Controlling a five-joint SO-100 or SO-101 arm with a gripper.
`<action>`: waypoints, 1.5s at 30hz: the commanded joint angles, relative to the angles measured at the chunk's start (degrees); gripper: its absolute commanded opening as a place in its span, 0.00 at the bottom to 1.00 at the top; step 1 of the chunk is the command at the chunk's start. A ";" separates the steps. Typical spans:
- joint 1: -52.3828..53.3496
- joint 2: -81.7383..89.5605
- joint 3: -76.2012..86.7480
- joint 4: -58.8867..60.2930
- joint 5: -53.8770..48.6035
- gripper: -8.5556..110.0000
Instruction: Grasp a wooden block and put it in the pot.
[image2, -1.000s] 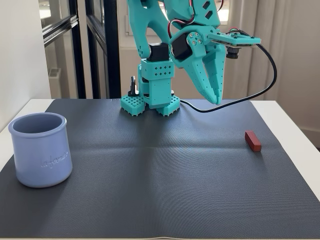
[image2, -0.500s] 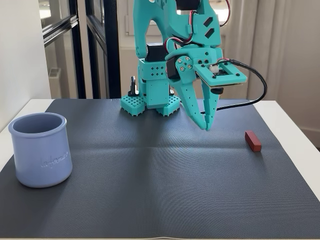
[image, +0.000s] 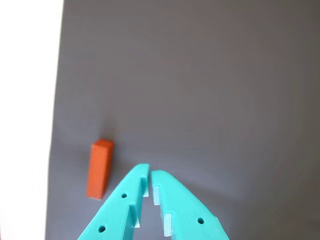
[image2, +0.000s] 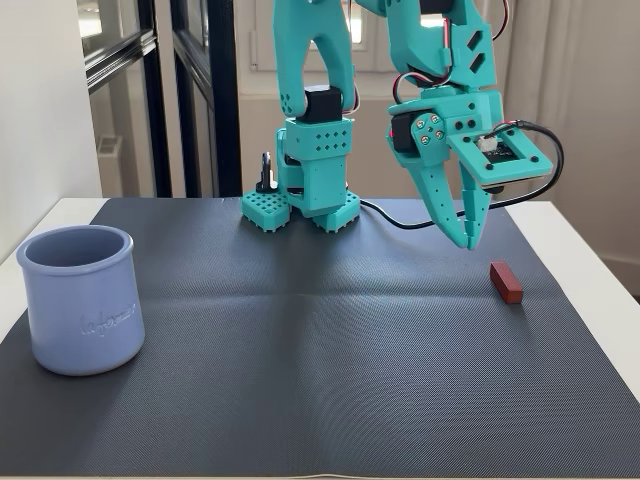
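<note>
Fixed view: white surface (image2: 580, 235) covered by a dark ribbed mat (image2: 320, 350); teal arm (image2: 320, 120) rising from its base at the far edge of the mat; pot (image2: 78, 298), pale lavender-blue with a thick rim, standing upright at the near left of the mat, its mouth open toward the camera and the visible part of its interior holding nothing; the floor of the pot cannot be seen from this angle. Jaws (image2: 470, 238) pointing down above the right half of the mat, tips drawn almost together with only a thin slit between them, gripping nothing; a black cable (image2: 545, 170) looping from the wrist camera back toward the base. Wooden block (image2: 505, 282), reddish-brown, lying flat on the mat near its right edge, just below and to the right of the jaw tips, not touching them, well apart from the pot.

Wrist view: jaws (image: 149, 176) entering from the bottom edge, nearly closed and empty; wooden block (image: 99, 169) lying just to their left, close to the mat's edge where the white surface (image: 25, 120) begins.

Change over the last second: the jaws have moved a little further to the right, toward the block; pot and block unmoved.
</note>
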 joint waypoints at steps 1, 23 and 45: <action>-3.08 3.25 1.76 0.18 6.15 0.07; -18.19 3.96 6.42 -0.26 32.70 0.27; -23.64 -14.68 -4.22 -6.86 34.45 0.29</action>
